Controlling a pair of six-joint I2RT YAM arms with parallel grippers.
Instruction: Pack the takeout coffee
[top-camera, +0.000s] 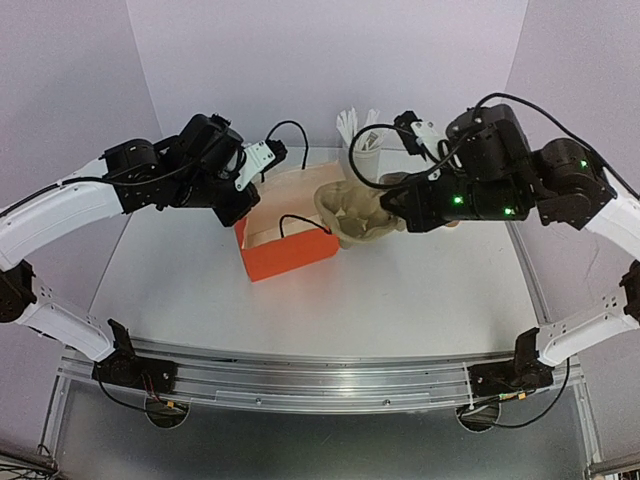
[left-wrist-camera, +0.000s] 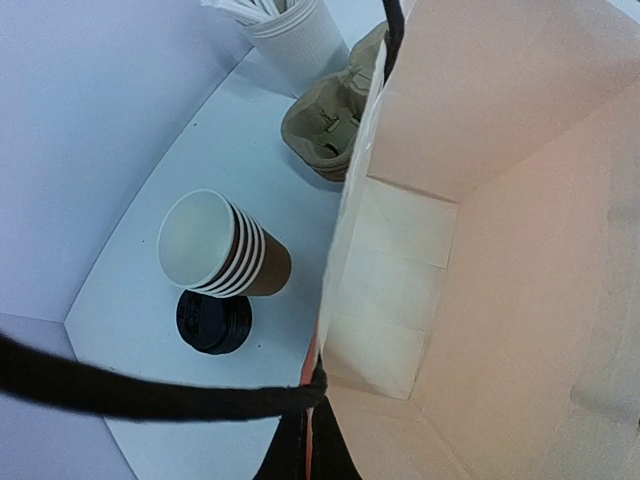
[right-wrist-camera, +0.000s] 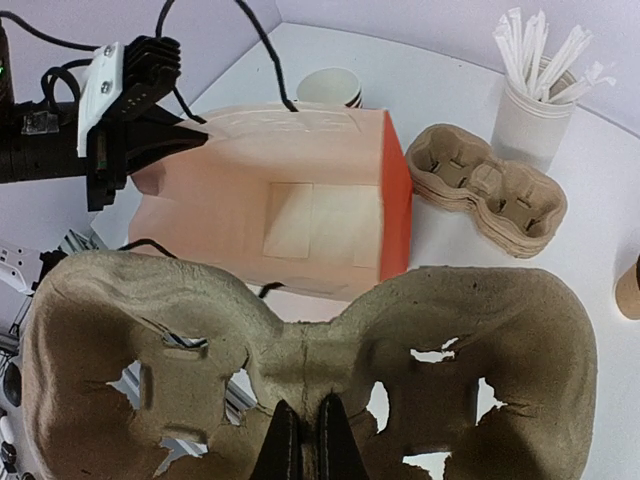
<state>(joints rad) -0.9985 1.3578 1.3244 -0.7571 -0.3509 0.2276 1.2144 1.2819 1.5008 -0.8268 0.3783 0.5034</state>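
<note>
White table (right-wrist-camera: 440, 70) bears a brown cup (right-wrist-camera: 630, 288), mostly cut off

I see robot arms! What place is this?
Likely a robot lab staged as a coffee counter: stacked paper cups, orange paper bag, pulp cup carrier in the right claw.

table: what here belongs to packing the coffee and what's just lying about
Job:
orange paper bag, left gripper gripping its rim
pulp cup carrier, clamped in right gripper

Lying about:
stack of lidless cups
black lids
spare carrier stack
white cup of wrapped straws
</note>
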